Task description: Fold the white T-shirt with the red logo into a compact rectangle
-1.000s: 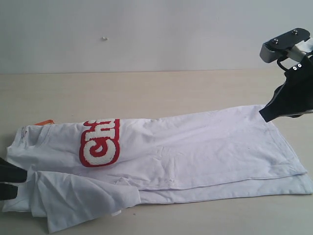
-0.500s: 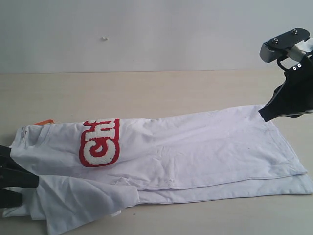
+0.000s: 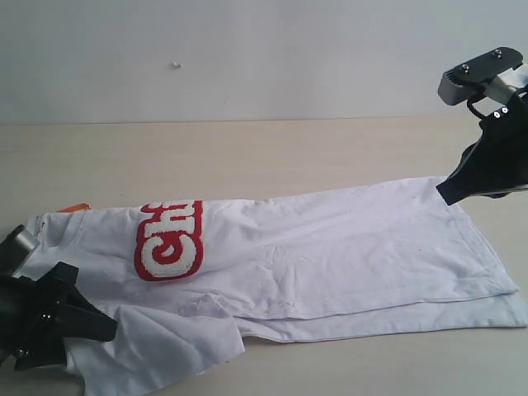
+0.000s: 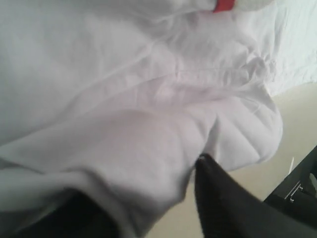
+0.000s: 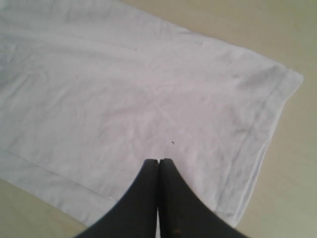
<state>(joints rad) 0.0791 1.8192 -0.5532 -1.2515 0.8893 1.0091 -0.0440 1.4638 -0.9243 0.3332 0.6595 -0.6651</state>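
The white T-shirt [image 3: 330, 247] lies lengthwise on the table, one long side folded over, collar end at the left. Only part of the red logo [image 3: 169, 241] shows, and a red sliver of the logo [image 4: 224, 5] appears in the left wrist view. My left gripper [image 3: 95, 307] sits low on the near-left sleeve [image 3: 173, 338]. Its jaws stand apart, with sleeve cloth [image 4: 148, 148] bunched between them and draped over one finger. My right gripper [image 3: 446, 192] hovers shut and empty above the far hem corner [image 5: 277, 79]; the right gripper [image 5: 159, 161] shows both fingers pressed together.
The beige table [image 3: 289, 157] extends behind the shirt to a pale wall [image 3: 247, 58]. An orange neck tag [image 3: 76, 206] pokes out by the collar. A dark frame part [image 4: 297, 188] shows beyond the table edge in the left wrist view.
My left gripper has slid rightward onto the sleeve, and the sleeve has bunched and shifted right. The right gripper has stayed still.
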